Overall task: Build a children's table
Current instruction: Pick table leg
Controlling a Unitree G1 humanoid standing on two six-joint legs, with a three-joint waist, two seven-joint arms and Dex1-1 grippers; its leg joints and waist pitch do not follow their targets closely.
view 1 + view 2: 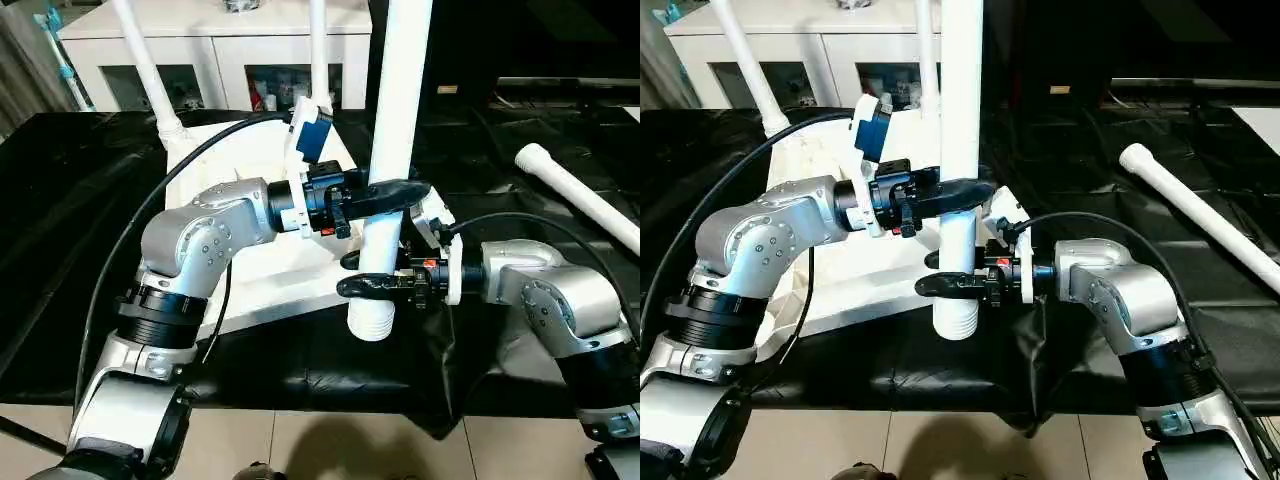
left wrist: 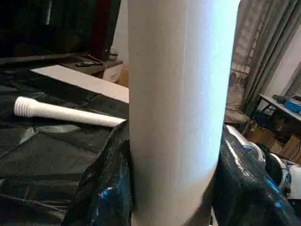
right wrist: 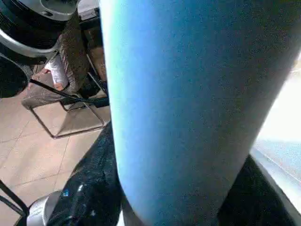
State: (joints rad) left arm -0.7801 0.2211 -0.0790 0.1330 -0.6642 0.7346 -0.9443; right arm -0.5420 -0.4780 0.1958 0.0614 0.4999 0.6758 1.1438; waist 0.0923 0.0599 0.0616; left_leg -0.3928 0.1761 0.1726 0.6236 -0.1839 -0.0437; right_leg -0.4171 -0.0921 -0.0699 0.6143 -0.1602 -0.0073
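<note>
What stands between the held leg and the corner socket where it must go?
Nothing visible blocks the leg; its ribbed end hangs past the tabletop edge. Both the left gripper and right gripper grip it. The socket is hidden.

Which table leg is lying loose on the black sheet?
The leg on the robot's right lies flat there; another leg is upright in both grippers, two stand in the tabletop.

You get bright, even light in the head views — glare on the black sheet. Both wrist views blur the close leg.
</note>
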